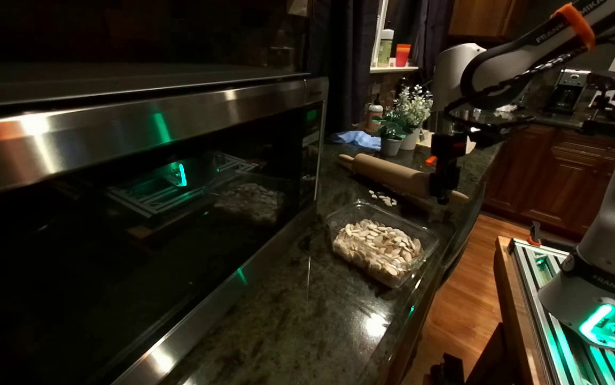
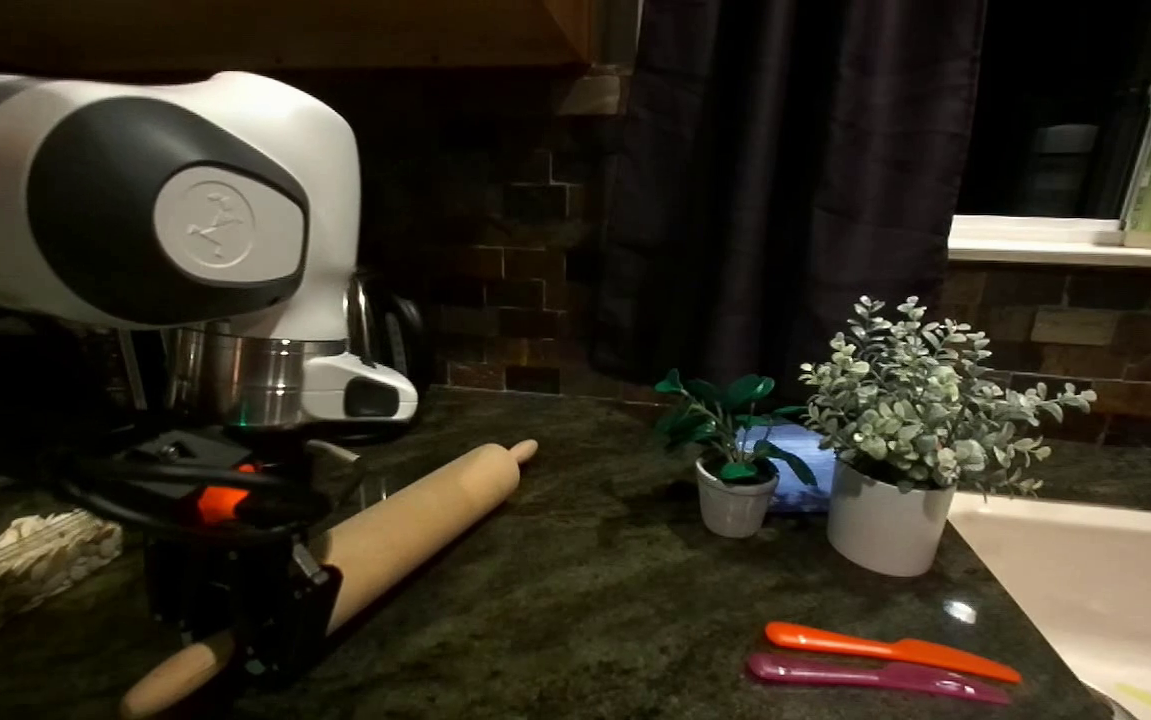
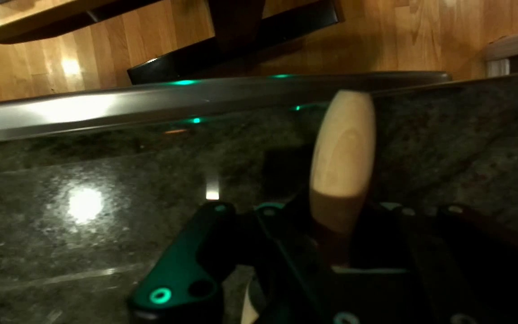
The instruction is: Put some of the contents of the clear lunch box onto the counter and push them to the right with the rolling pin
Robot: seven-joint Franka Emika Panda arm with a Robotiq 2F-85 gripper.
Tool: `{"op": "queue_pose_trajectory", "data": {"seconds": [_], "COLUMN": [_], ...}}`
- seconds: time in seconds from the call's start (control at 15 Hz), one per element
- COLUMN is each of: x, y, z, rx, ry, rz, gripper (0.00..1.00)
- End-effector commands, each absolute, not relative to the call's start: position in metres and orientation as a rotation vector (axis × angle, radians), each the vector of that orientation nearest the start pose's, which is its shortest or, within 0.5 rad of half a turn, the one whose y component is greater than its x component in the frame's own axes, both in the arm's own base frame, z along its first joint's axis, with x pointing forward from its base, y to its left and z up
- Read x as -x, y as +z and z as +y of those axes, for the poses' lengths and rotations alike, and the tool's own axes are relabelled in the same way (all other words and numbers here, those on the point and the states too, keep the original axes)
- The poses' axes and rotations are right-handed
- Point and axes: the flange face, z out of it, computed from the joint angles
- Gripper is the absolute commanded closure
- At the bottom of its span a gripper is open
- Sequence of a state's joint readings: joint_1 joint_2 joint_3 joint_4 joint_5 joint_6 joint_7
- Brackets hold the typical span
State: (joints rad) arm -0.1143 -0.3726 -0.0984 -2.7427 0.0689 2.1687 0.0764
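Observation:
The clear lunch box (image 1: 426,240) stands on the dark counter (image 1: 286,315) in an exterior view. It holds a heap of pale contents (image 1: 376,243). A few loose pale pieces (image 1: 384,199) lie on the counter between box and rolling pin. The tan rolling pin (image 1: 390,170) lies crosswise over the counter; its body (image 2: 425,520) also shows in an exterior view. My gripper (image 1: 442,195) is at the handle nearer the counter's edge. In the wrist view, the fingers (image 3: 337,220) press close on both sides of this handle (image 3: 344,144). The dark fingertips are partly hidden.
A microwave (image 1: 179,214) stands along the counter beside the lunch box. Two potted plants (image 2: 735,495) (image 2: 893,520), a blue cloth (image 1: 358,139) and orange and purple knives (image 2: 885,645) (image 2: 875,677) are beyond the rolling pin. A white sink (image 2: 1085,560) lies past them.

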Motion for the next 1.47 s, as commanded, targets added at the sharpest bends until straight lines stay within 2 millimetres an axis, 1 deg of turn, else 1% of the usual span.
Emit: {"op": "queue_pose_trajectory", "data": {"seconds": [0.0, 0.47, 0.67, 0.87, 1.4], "x": [-0.354, -0.359, -0.358, -0.357, -0.358], "y": [0.306, 0.274, 0.274, 0.28, 0.292], "z": [-0.059, -0.045, -0.038, -0.03, 0.005], "rx": [2.897, 2.808, 2.799, 2.818, 2.91], "ry": [0.279, 0.308, 0.319, 0.317, 0.331], "rz": [0.507, 0.53, 0.535, 0.509, 0.423], "gripper": [0.98, 0.98, 0.98, 0.98, 0.98]}}
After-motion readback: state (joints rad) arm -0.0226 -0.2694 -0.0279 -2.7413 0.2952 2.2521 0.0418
